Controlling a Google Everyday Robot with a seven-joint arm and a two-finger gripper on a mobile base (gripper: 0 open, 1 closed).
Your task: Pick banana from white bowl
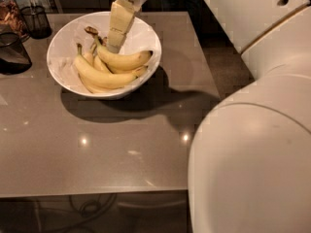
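Nearest the camera, the robot's white arm casing (252, 164) fills the lower right of the view and covers the table's near right corner. A second white segment of the arm crosses the upper right corner.

The grey-brown table (97, 144) extends from the near edge toward the back. Its surface is glossy and shows small light reflections and a broad dark shadow beside and below the bowl. Below the near edge, a loop of cable (90, 208) is faintly visible.

The white bowl (60, 64) stands upright on the far left part of the table. It holds several bananas. The banana (124, 61) lies on top of the pile, curved, with its dark blossom tip toward the bowl's right rim and its stem rising to a brown crown near the back of the bowl. A longer banana (102, 77) lies beneath it, along the near wall, with smaller ones between them.

The gripper (112, 46) reaches down into the bowl from the top edge, at a slight tilt. Its pale tip is at the neck end of the banana, at or very near contact. Whether the gripper is open, closed or gripping cannot be told.

Farther left, dark glass vessels (10, 52) stand outside the bowl.
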